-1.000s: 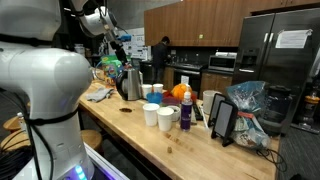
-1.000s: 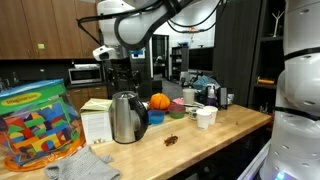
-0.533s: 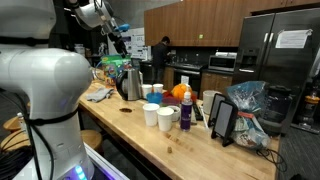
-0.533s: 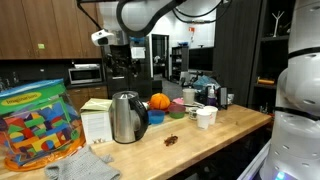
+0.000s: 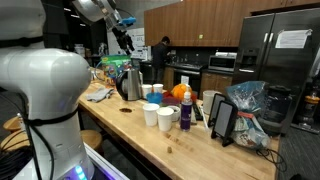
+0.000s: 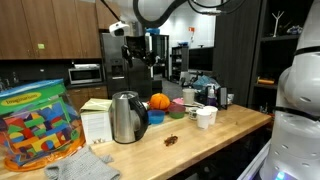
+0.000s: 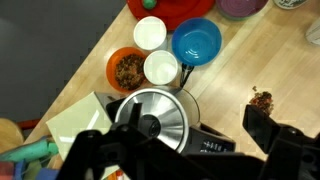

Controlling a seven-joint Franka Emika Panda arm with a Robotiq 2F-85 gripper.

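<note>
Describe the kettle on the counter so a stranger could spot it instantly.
Find the long wooden counter in an exterior view. Near its end with the colourful blocks box stands the kettle: the only shiny steel thing on it, taller than the cups and bowls, with a black handle.

The gripper (image 6: 135, 57) hangs high above the bench (image 6: 200, 142), and the air below it is open straight down to the lid of the steel kettle (image 6: 124, 117). Beside the kettle there is little room. A white carton (image 6: 95, 120) stands just beside it. In the wrist view a blue bowl (image 7: 196, 42), an orange bowl (image 7: 126, 70) and a white cup (image 7: 161, 68) crowd its other flank. The front edge is a bare strip of wood, broken only by a small crumb pile (image 6: 173, 140). A cloth (image 6: 85, 165) lies flat by the near corner. Toward the far end, paper cups (image 5: 158, 116), an upright tablet (image 5: 222, 118) and a plastic bag (image 5: 250, 108) bar the way.
</note>
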